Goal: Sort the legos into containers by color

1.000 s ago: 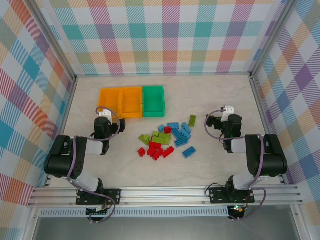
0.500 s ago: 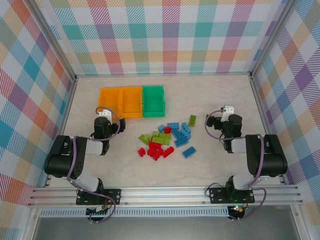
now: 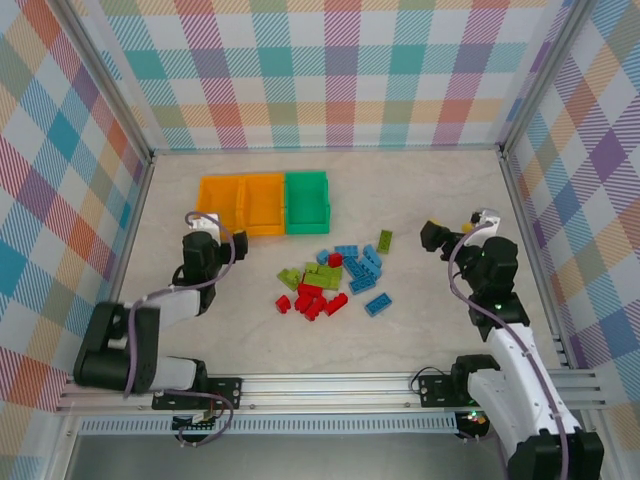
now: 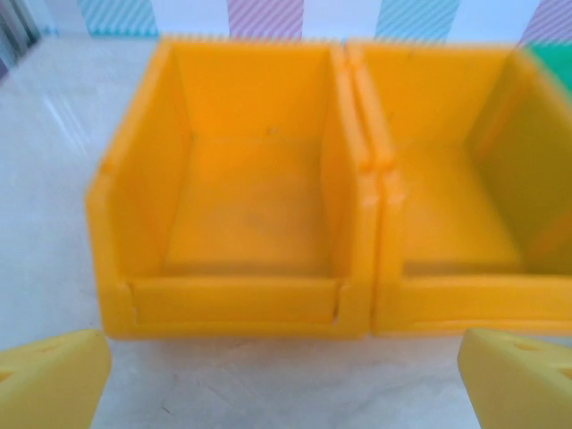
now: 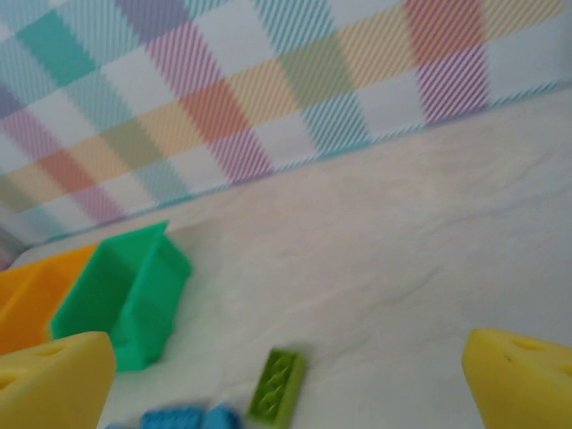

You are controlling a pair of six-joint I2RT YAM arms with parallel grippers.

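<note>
The legos lie loose in mid-table: red ones (image 3: 312,300), light blue ones (image 3: 362,268) and lime green ones (image 3: 318,276), with one lime brick (image 3: 385,239) apart at the back. Three containers stand in a row behind them: two orange bins (image 3: 222,203) (image 3: 262,203) and a green bin (image 3: 307,200). My left gripper (image 3: 200,217) is open in front of the left orange bin (image 4: 241,206), both orange bins empty. My right gripper (image 3: 430,238) is open and empty, right of the pile, facing the lime brick (image 5: 279,386) and the green bin (image 5: 125,295).
Plaid walls and metal rails enclose the table (image 3: 420,190) on three sides. Bare tabletop stretches behind and right of the bins. In the left wrist view my yellow fingertips (image 4: 49,380) frame the orange bins' front walls. Blue bricks (image 5: 183,418) show at the right wrist view's bottom edge.
The right arm has unfolded from its tucked pose. The right wrist has swung right and outward; the left gripper has edged toward the orange bins. Bricks and bins have not moved.
</note>
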